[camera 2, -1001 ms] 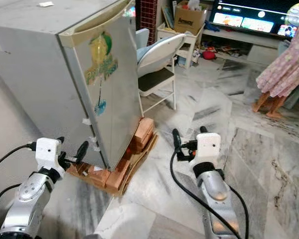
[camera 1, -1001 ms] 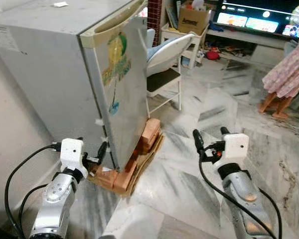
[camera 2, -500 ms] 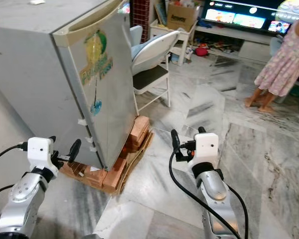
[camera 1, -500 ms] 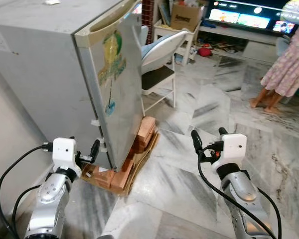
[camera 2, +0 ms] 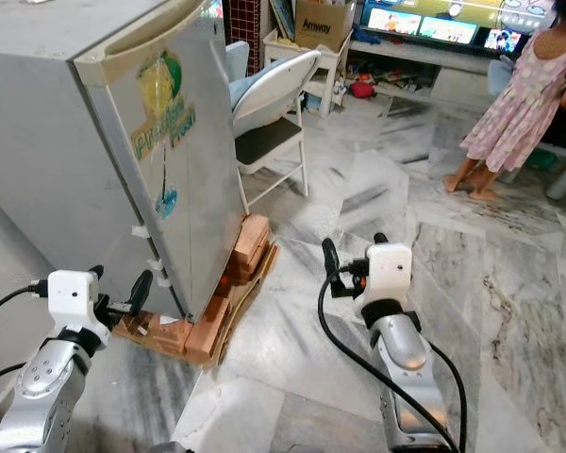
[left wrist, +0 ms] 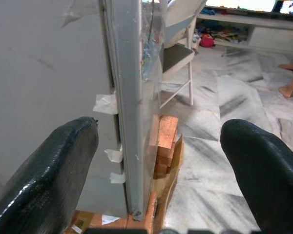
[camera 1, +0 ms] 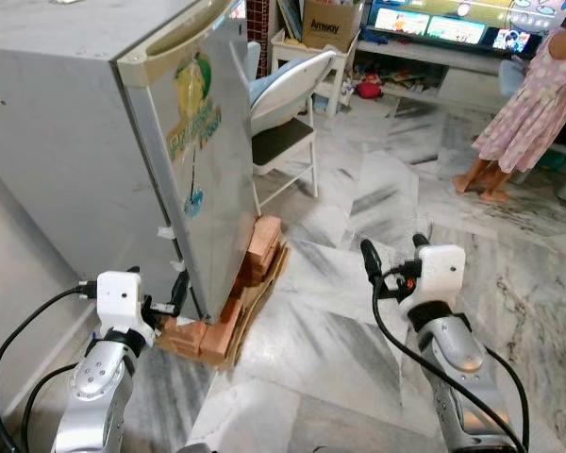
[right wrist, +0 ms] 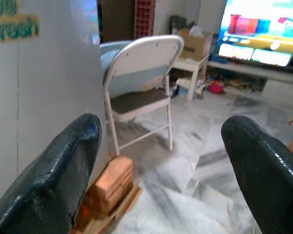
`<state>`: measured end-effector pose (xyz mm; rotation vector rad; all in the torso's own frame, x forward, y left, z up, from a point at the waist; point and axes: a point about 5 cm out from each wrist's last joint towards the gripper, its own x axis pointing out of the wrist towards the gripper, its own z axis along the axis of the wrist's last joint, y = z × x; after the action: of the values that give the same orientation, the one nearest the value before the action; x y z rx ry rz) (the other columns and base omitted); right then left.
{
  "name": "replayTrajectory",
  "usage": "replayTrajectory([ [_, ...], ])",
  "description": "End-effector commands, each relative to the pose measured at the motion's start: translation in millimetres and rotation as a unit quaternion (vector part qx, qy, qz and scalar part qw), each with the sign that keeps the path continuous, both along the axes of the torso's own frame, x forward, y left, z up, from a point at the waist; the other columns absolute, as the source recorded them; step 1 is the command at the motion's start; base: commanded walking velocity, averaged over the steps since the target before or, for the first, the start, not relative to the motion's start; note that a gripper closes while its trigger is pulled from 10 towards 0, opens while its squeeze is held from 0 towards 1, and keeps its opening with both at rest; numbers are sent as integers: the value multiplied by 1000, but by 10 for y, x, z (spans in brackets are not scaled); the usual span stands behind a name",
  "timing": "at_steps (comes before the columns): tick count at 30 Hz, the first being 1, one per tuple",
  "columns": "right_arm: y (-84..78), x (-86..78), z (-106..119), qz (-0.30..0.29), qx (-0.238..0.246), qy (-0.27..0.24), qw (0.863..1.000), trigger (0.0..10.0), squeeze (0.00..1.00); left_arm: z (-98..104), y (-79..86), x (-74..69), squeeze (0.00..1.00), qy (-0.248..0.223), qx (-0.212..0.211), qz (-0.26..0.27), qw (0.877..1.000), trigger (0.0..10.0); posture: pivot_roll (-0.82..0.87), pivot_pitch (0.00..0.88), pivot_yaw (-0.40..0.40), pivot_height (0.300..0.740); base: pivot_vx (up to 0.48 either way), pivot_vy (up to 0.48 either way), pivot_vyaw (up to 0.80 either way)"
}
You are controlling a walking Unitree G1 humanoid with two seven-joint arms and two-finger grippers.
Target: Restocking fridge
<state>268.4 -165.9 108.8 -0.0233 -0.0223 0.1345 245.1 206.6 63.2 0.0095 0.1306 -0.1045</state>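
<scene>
Ahead of my right gripper: a folding chair (camera 1: 288, 113), bricks (camera 1: 261, 247), and a television (camera 1: 443, 21) beyond.

A small grey fridge (camera 1: 123, 142) stands upright with its door shut, raised off the marble floor (camera 1: 358, 321) on stacked bricks (camera 1: 255, 260) over flattened cardboard. A cream handle strip runs along the door's top edge, above a green-and-yellow sticker. Scraps of white tape cling to its lower front corner.
</scene>
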Motion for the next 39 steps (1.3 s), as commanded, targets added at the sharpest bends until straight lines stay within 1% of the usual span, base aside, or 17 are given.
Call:
replayTrajectory([
  [1, -80, -26, -42, -18, -1, 12, 1000, 10000, 0, 80, 24, 71, 0, -11, 7, -2, 1000, 10000, -51, 20, -28, 740, 0, 0, -800],
  [6, -69, -68, -56, -15, -3, 14, 1000, 10000, 0, 123, 91, 162, 0, -18, 17, 5, 1000, 10000, -62, 27, -34, 740, 0, 0, -374],
  [14, -37, -49, -44, -10, -3, 12, 1000, 10000, 0, 149, 136, 198, 0, -22, 21, 14, 999, 10000, -45, 32, -29, 740, 0, 0, 0],
  [18, -9, -46, -34, -15, 6, 8, 1000, 10000, 0, 154, 157, 237, 0, -22, 28, 15, 999, 10000, -33, 40, -25, 740, 0, 0, 0],
  [19, -5, -62, -47, -14, 7, 11, 1000, 10000, 0, 160, 155, 259, 0, -22, 31, 15, 999, 10000, -23, 50, -28, 740, 0, 0, 0],
  [20, 5, -111, -83, -6, 5, 19, 1000, 10000, 0, 162, 143, 316, 0, -22, 34, 19, 999, 10000, -22, 57, -41, 740, 0, 0, 0],
  [22, 4, -127, -92, -2, 3, 22, 1000, 10000, 0, 159, 133, 335, 0, -22, 35, 19, 999, 10000, -25, 56, -46, 740, 0, 0, 0],
  [24, -1, -144, -81, 2, 0, 22, 1000, 10000, 0, 150, 138, 402, 0, -22, 42, 28, 998, 10000, -37, 60, -50, 740, 0, 0, 0],
  [25, -17, -136, -59, -1, 0, 19, 1000, 10000, 0, 149, 148, 442, 0, -20, 38, 33, 999, 10000, -47, 66, -52, 740, 0, 0, 0],
  [26, -17, -136, -59, -1, 0, 19, 1000, 10000, 0, 149, 148, 442, 0, -20, 38, 33, 999, 10000, -47, 66, -52, 740, 0, 0, 0],
  [27, -42, -130, -38, -5, -1, 18, 1000, 10000, 0, 158, 144, 499, 0, -20, 30, 31, 999, 10000, -55, 72, -56, 740, 0, 0, 0],
  [28, -53, -131, -31, -8, -1, 18, 1000, 10000, 0, 164, 138, 525, 0, -20, 25, 29, 999, 10000, -55, 72, -56, 740, 0, 0, 0],
  [29, -68, -142, -29, -10, -3, 19, 1000, 10000, 0, 170, 127, 547, 0, -21, 23, 27, 999, 10000, -64, 77, -60, 740, 0, 0, 0],
  [34, -147, -309, -68, -7, -19, 38, 999, 10000, 0, 206, 2, 723, 0, -24, 12, 11, 1000, 10000, -95, 104, -82, 740, 0, 0, 0],
  [37, -166, -362, -52, -6, -23, 42, 999, 10000, 0, 238, -50, 817, 0, -27, 5, 12, 1000, 10000, -117, 116, -91, 740, 0, 0, 0],
  [39, -171, -373, -46, -5, -24, 43, 999, 10000, 0, 243, -66, 839, 0, -27, 2, 9, 1000, 10000, -123, 120, -94, 740, 0, 0, 0],
])
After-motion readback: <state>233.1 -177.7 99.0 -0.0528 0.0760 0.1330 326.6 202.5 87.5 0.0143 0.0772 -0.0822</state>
